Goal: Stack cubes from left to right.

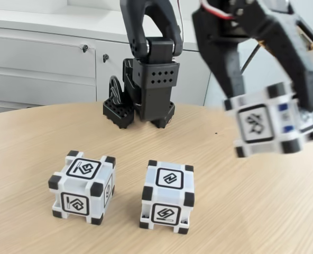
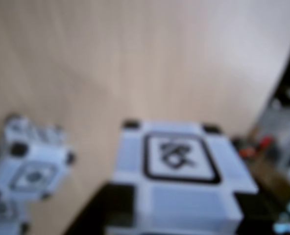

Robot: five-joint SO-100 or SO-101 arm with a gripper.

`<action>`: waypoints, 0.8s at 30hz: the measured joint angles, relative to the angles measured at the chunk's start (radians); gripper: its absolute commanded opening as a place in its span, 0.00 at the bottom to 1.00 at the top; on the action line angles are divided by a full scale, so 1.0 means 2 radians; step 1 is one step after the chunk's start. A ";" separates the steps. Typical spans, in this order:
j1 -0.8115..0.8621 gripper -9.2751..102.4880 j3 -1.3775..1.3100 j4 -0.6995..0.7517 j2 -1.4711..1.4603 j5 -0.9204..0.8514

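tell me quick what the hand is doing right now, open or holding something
Hand: closed on a cube, held up above the table.

The table (image 1: 51, 132) has a light wood-grain top with a curved far edge in the fixed view, and its grain runs in fine parallel lines across the surface. Behind it stands a row of pale grey cabinets (image 1: 35, 63) with flat fronts under a white countertop (image 1: 56, 18). 2 small dark key locks (image 1: 85, 48) sit near the upper corners of neighbouring fronts. The light is soft and even, and shadows on the wood are faint. In the wrist view the same wood surface (image 2: 110, 58) appears blurred, and beyond its curved edge at the right lies a dark, cluttered area (image 2: 277, 147) too blurred to make out
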 measured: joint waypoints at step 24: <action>0.207 0.21 0.000 0.002 0.000 -0.025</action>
